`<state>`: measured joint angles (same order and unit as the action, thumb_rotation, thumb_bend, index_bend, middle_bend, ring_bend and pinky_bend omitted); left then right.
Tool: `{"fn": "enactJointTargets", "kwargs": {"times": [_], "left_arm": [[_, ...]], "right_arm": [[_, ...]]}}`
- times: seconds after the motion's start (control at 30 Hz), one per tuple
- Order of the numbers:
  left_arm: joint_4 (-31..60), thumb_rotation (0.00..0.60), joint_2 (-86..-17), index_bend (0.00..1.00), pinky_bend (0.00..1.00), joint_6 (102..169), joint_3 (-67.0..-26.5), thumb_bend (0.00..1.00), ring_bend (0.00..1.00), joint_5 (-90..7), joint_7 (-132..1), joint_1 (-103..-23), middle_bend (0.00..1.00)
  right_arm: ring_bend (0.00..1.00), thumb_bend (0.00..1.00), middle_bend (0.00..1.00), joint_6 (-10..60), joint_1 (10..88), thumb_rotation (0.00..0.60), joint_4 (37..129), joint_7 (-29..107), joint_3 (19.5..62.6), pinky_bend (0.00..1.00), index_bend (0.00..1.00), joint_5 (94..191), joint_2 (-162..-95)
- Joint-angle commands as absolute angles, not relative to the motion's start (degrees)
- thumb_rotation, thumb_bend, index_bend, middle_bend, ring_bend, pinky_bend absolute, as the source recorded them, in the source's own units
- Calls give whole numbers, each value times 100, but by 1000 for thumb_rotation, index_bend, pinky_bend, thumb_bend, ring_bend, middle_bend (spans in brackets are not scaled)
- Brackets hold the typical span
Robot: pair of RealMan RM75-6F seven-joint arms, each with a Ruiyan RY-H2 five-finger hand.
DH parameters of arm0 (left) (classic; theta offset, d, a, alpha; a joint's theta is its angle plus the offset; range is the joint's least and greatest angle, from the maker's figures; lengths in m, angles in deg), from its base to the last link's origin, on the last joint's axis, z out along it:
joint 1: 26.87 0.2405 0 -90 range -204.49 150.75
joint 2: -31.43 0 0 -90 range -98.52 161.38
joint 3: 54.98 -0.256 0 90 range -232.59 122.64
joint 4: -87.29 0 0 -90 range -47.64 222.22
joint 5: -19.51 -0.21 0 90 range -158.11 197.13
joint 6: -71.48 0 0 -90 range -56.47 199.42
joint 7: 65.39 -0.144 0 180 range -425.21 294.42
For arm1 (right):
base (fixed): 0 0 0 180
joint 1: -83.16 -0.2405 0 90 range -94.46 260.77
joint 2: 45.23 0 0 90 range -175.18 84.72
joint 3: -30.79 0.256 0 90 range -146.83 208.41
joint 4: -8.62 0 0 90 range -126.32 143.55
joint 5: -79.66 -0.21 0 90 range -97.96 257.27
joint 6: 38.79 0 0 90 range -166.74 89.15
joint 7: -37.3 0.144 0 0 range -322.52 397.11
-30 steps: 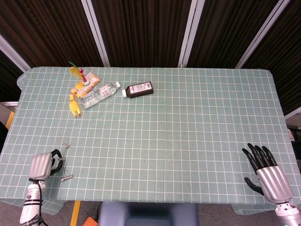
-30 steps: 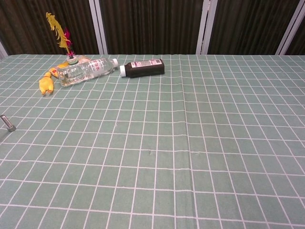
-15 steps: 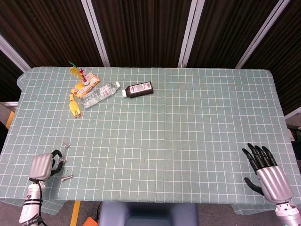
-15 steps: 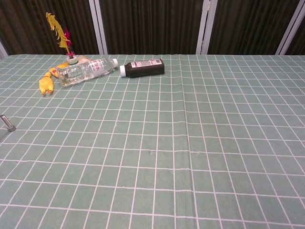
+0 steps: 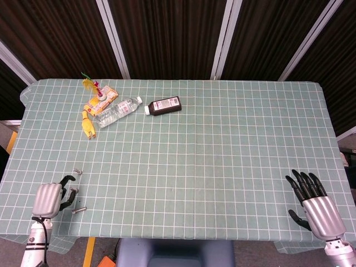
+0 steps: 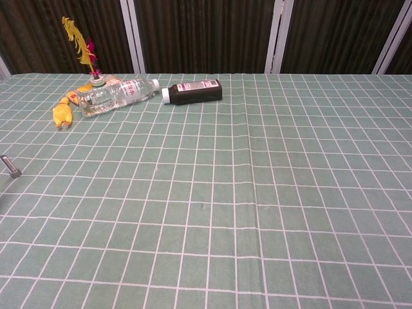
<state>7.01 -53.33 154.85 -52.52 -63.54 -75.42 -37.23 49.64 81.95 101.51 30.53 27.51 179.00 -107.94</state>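
My left hand (image 5: 49, 199) hovers at the table's near left corner, its dark fingers curled in with nothing visible in them. A small metal bolt (image 5: 79, 209) lies just to its right, and a second bolt (image 5: 78, 172) (image 6: 11, 166) lies a little farther up the cloth. At the near right corner my right hand (image 5: 314, 206) hovers palm down, fingers spread and straight, holding nothing. Neither hand shows in the chest view.
A clear water bottle (image 5: 117, 111) (image 6: 116, 93) and a dark brown bottle (image 5: 164, 105) (image 6: 193, 92) lie on their sides at the far left. Beside them are a yellow rubber chicken (image 5: 87, 125) (image 6: 62, 114), an orange packet (image 5: 105, 99) and a feathered shuttlecock (image 5: 95, 89) (image 6: 84, 45). A green checked cloth (image 5: 222, 161) covers the table.
My left hand has drawn back slightly toward the near edge and a little left. The right hand and all objects stay put.
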Motion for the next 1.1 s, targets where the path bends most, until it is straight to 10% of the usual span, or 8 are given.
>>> {"fn": "enactJointTargets", "kwargs": {"times": [0.03, 1.1], "left_arm": [[407, 600, -5325, 411, 1000, 15768, -5686, 385, 1000, -6920, -7728, -3514, 1000], [1387, 600, -6039, 428, 1000, 15358, -5818, 381, 1000, -6624, -8763, -3169, 1000]], "right_arm": [[0, 336, 0, 4994, 8206, 600, 10153, 3077, 2739, 0, 0, 17924, -10785], [0, 336, 0, 5039, 8222, 600, 10146, 3137, 2739, 0, 0, 17948, -10759]]}}
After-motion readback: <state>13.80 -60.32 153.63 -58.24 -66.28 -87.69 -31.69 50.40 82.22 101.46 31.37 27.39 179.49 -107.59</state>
